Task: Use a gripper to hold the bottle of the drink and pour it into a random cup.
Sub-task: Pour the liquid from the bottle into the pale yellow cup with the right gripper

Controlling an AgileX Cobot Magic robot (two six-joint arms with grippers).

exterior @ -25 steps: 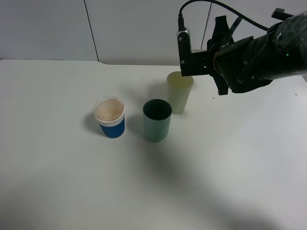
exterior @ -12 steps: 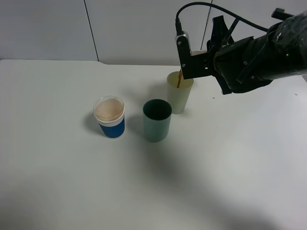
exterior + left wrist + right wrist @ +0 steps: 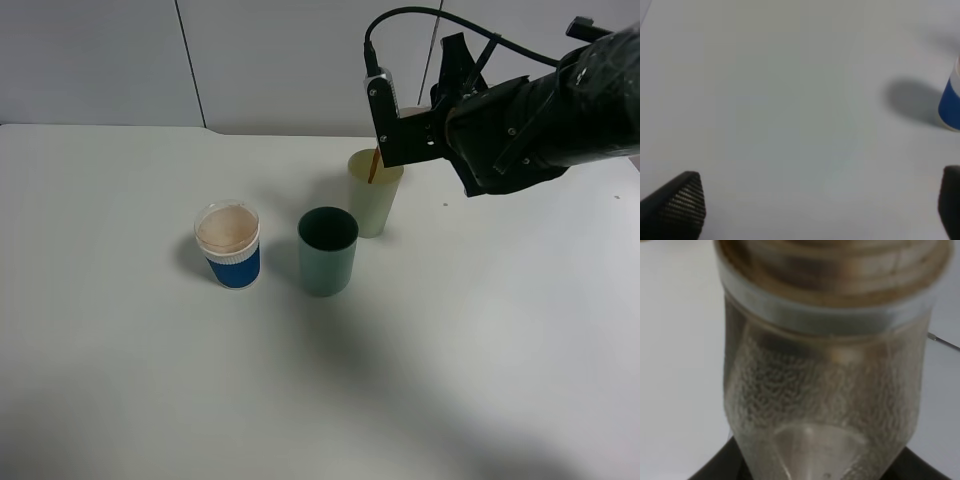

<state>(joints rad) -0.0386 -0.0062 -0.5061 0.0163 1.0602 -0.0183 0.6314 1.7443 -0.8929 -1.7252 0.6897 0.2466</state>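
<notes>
My right gripper [image 3: 405, 127] is shut on the bottle of the drink [image 3: 413, 109] and holds it tipped over the pale yellow-green cup [image 3: 375, 200]. A thin brown stream of the drink [image 3: 372, 166] falls into that cup. The arm hides most of the bottle in the high view. In the right wrist view the translucent bottle [image 3: 825, 370] fills the frame, with brown drink [image 3: 830, 262] at its threaded neck. My left gripper [image 3: 815, 212] hangs open over bare table, its fingertips [image 3: 680, 202] far apart.
A teal-green cup [image 3: 327, 250] stands just in front of the pale cup. A blue-and-white cup [image 3: 228, 244] with pale brown contents stands further left, and its edge [image 3: 952, 97] shows in the left wrist view. The white table [image 3: 150, 360] spreads around them.
The right gripper has tipped the bottle a little further. The brown stream still runs into the pale cup. The cups have not moved.
</notes>
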